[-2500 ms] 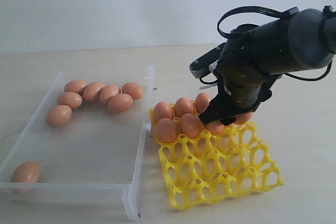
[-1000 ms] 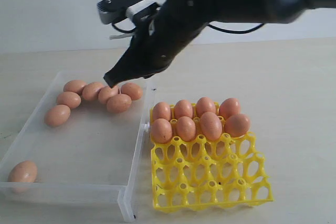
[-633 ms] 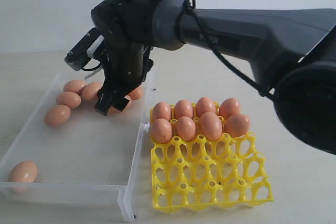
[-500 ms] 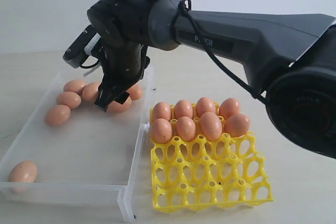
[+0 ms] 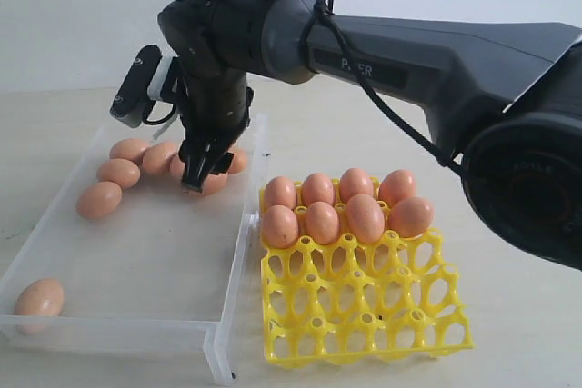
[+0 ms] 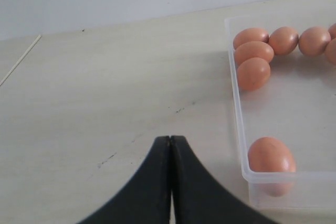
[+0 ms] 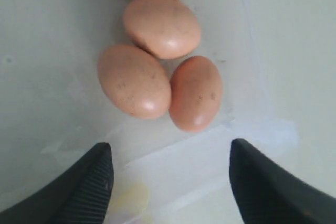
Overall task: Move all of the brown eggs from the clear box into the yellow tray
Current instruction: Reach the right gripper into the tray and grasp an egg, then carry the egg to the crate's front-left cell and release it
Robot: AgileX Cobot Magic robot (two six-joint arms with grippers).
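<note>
Right fingers (image 7: 86,187): spread wide with nothing between them. My right gripper (image 7: 170,179) hangs just above a knot of eggs.
Under me: two brown eggs lie side by side and touching, a paler one (image 7: 134,81) and a darker one (image 7: 195,93). A third (image 7: 161,25) touches them on the far side.
Doing it well: I would pick one egg only and centre over it. I would set my pads across its narrow waist, come straight down and close softly.
Watch for: the eggs touch, so one pad must slip in where they meet without rolling the neighbour. The box wall also runs close beside the darker egg.
Right arm: my right gripper (image 5: 200,170) points steeply down into the far end of the clear box (image 5: 238,252). The arm reaches in across the scene from the right.
Eggs left: a cluster (image 5: 120,172) at the far end of the box and one alone (image 5: 41,298) in the near corner.
Eggs placed: eight (image 5: 321,222) fill the two far rows of the yellow tray (image 5: 364,320). Its near rows are bare, so I judge the job about half done.
Left gripper (image 6: 170,142): fingers pressed together, holding nothing, over the table (image 6: 105,77) beside the box.
</note>
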